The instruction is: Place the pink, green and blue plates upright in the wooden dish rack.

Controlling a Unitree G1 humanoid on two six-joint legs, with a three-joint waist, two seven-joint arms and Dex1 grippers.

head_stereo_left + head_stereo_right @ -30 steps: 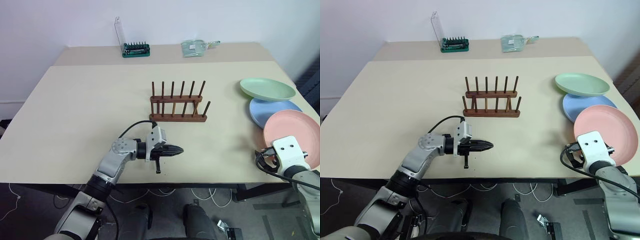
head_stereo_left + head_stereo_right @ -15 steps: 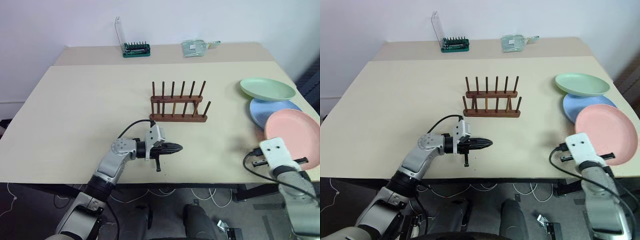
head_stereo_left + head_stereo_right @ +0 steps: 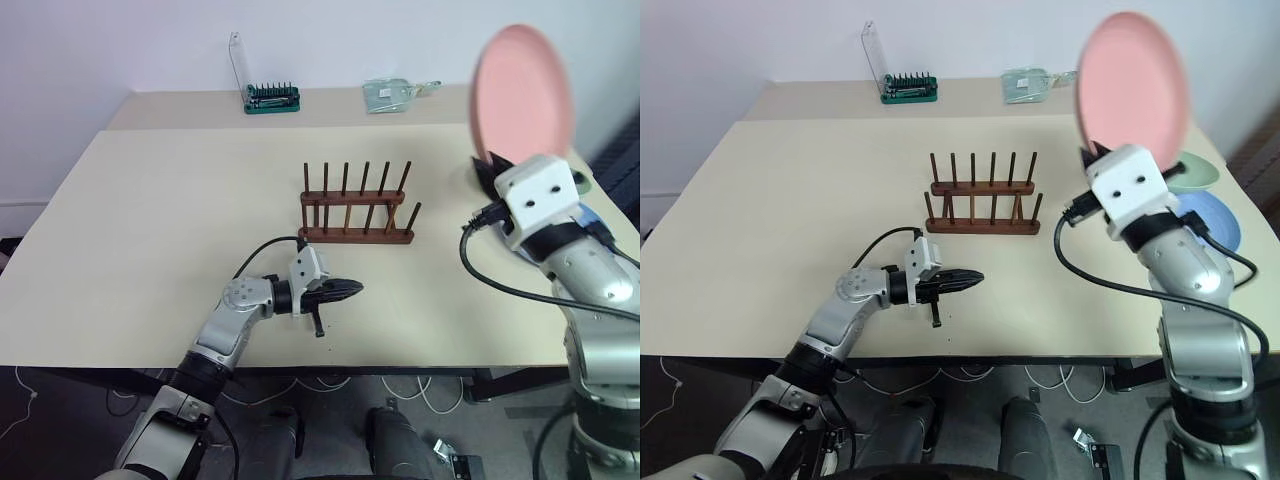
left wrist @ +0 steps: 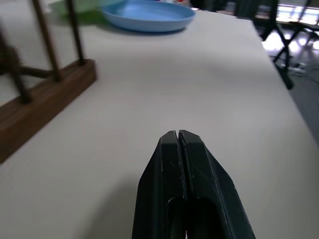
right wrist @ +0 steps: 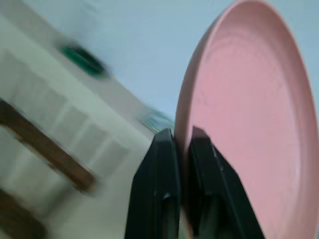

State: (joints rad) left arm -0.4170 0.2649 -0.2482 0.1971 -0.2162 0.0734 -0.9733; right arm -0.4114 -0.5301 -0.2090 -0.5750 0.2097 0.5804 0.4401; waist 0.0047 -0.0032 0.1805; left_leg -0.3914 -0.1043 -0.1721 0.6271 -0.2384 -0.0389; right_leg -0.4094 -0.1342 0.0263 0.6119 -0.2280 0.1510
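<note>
Above the bench (image 3: pixel 150 200), the right gripper (image 5: pixel 182 142) pinches the pink plate (image 3: pixel 523 92) upright, right of the empty wooden dish rack (image 3: pixel 357 212); the left gripper (image 3: pixel 345 291) hovers pressed together.

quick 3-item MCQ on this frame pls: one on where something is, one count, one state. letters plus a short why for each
1. Where is the pink plate?
A. Flat on the table
B. Lifted on edge, above and right of the wooden dish rack
C. Slotted between the rack's pegs

2. How many plates lie on the table?
A. None
B. Two
C. Three

3. What state is the left pincer in?
A. Shut, empty
B. Open over the rack
C. Shut on a plate

Key: B, B, A.
1: the right pincer grips the pink plate's rim and holds it up off the table.
2: the blue plate and the green plate lie at the table's right edge.
3: the left wrist view shows its fingers pressed together with nothing between them.
</note>
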